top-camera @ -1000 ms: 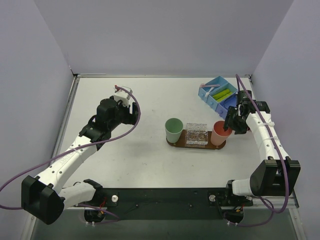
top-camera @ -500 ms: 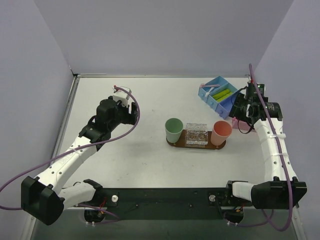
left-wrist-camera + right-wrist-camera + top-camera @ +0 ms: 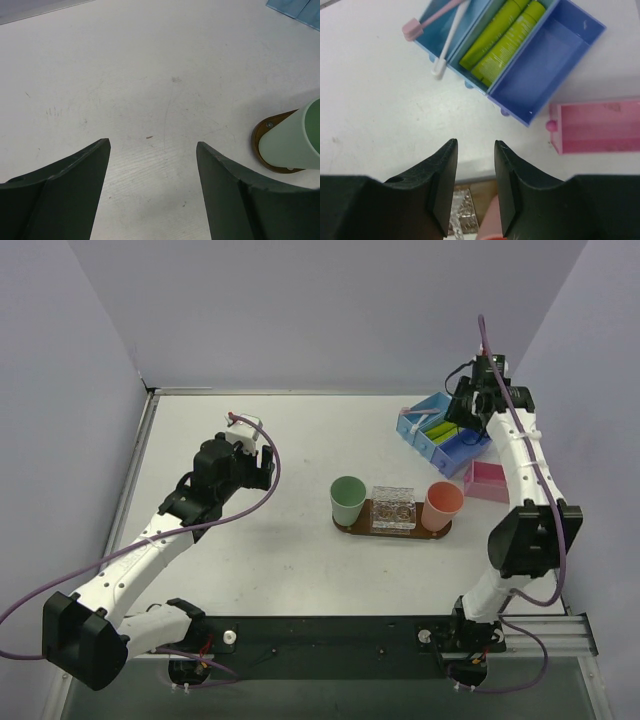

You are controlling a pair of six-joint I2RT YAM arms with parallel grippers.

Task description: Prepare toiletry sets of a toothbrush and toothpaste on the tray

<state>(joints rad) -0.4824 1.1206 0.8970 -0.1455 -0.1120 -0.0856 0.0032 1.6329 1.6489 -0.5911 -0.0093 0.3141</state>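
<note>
Lime-green flat toothpaste tubes [image 3: 507,37] lie in blue compartment bin [image 3: 555,65], thin whitish toothbrush [image 3: 451,37] in next compartment. Dark wooden oval tray [image 3: 395,533] well apart. Right tool [image 3: 475,145] narrowly parted, empty; left tool [image 3: 152,145] spread wide, empty.

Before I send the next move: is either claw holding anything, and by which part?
Nothing is held. The left claw is open over the white table; the right claw is open and empty near the blue plastic compartment bin.
</note>
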